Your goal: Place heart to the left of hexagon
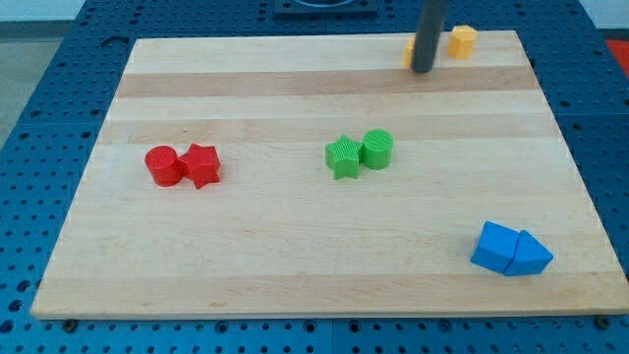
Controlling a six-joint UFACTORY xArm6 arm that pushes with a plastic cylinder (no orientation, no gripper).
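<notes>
Pushing the heart (409,51) into place is the step in hand: it sits at the bench's (295,246) top edge, mostly hidden behind my tip (423,69), left of the hexagon (462,40). No claw here to open or close. Next, I judge, only a small nudge, then backing off.

I count eight blocks: two red (163,165) (202,164), two green (343,156) (377,148), two blue (494,246) (532,255), two yellow (463,40) (409,51).

yellow heart (409,51), yellow hexagon (462,40), dark rod, pale striped wooden board (246,256)
</notes>
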